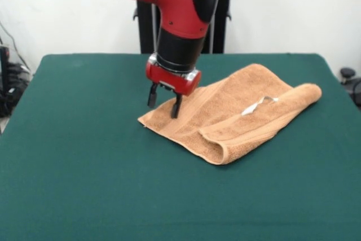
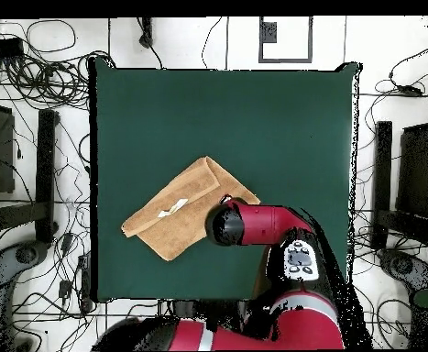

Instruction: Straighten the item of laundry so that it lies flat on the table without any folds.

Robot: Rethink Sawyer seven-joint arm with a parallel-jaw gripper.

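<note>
The light orange-tan towel (image 1: 237, 118) lies on the dark green table (image 1: 84, 156), right of centre in the front view. It is folded over on itself, with a doubled fold along its near edge and a small white label (image 1: 258, 104) on top. My gripper (image 1: 164, 102) is open, fingers pointing down, just over the towel's left corner; one fingertip (image 1: 175, 111) is at the cloth and the other hangs past its edge. In the overhead view the towel (image 2: 181, 220) lies as a slanted folded strip, and the arm's wrist (image 2: 226, 224) covers its corner and hides the gripper.
The black pedestal (image 1: 221, 26) stands behind the table's far edge. The red arm (image 2: 272, 225) reaches in from the table's bottom edge in the overhead view. Cables (image 2: 34, 64) and dark stands (image 2: 45, 174) lie on the floor around the table.
</note>
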